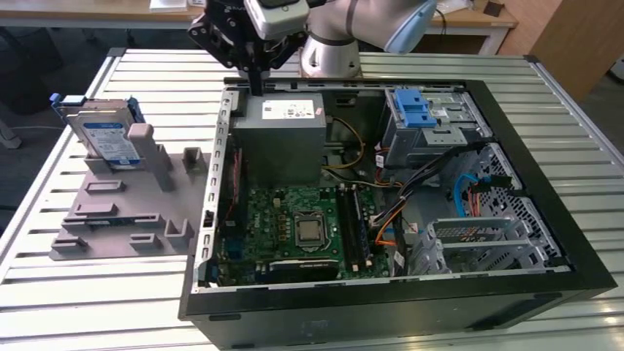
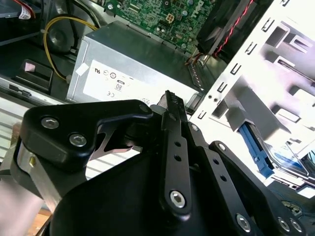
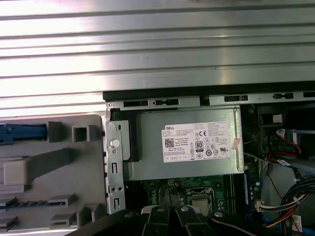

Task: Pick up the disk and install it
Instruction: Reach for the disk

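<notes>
The disk (image 1: pixel 107 137), a silver-grey drive with a blue-and-white label in a blue carrier, stands upright on edge in a grey holder block (image 1: pixel 127 212) on the exterior view's left, beside the open computer case (image 1: pixel 390 292). A blue edge of the disk (image 3: pixel 22 132) also appears in the first wrist view. My gripper (image 1: pixel 256 86) hangs over the case's far rim, above the power supply, well apart from the disk. Its black fingers (image 2: pixel 172 147) lie together with nothing between them, and their tips (image 3: pixel 170 212) sit close side by side in the first wrist view.
Inside the case are a grey power supply box (image 1: pixel 283 135) with a white sticker, a green motherboard (image 1: pixel 292 227), a silver drive cage with a blue latch (image 1: pixel 419 110) and loose cables (image 1: pixel 458 190). Everything rests on a slatted metal table (image 1: pixel 88 292).
</notes>
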Available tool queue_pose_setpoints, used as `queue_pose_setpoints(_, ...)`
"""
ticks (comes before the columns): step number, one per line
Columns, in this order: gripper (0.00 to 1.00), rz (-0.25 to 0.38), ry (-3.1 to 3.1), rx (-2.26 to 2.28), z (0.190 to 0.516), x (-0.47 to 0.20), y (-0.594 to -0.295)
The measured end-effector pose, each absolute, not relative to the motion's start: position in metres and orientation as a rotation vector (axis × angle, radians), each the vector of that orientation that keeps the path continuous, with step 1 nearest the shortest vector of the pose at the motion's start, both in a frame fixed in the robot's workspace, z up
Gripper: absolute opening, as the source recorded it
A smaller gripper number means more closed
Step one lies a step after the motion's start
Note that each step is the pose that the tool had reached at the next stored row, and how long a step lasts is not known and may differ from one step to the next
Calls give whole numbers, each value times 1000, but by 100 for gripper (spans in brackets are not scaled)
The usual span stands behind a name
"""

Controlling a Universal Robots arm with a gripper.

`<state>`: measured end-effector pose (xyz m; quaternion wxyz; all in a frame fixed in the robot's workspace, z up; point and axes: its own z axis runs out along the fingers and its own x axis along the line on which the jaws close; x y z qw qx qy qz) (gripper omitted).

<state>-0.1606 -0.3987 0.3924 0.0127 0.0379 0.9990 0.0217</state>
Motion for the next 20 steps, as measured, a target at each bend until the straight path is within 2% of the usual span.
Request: queue_pose_setpoints(20,11,68,3113,118,392,-178,-399)
